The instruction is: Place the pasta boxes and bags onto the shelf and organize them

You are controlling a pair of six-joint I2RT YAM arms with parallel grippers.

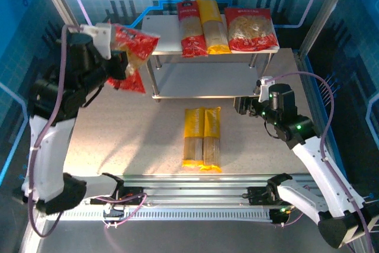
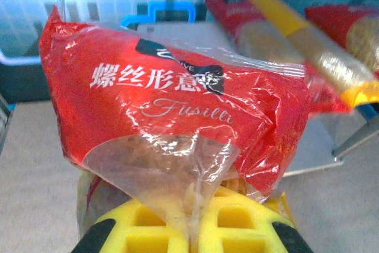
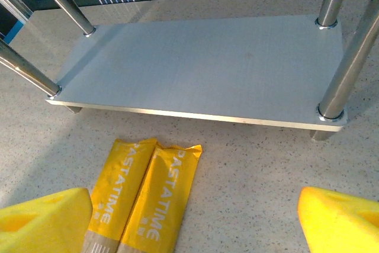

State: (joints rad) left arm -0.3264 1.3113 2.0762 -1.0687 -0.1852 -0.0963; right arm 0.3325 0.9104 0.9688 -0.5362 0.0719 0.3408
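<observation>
Holding the red fusilli bag (image 1: 135, 54) raised at ten o'clock over the table (image 1: 118, 140), the left gripper (image 2: 190, 223) is clamped on the bag's clear middle. The shelf (image 1: 207, 80) stands at twelve o'clock. Its top board carries a narrow red pack (image 1: 190, 28), a yellow spaghetti pack (image 1: 212, 26) and a wide red bag (image 1: 251, 29), set close together. Two yellow packs (image 1: 193, 137) (image 1: 212, 139) lie touching, side by side, at six o'clock from the shelf. At three o'clock the right gripper (image 3: 195, 220) hovers with its fingers wide apart, facing the lower board.
</observation>
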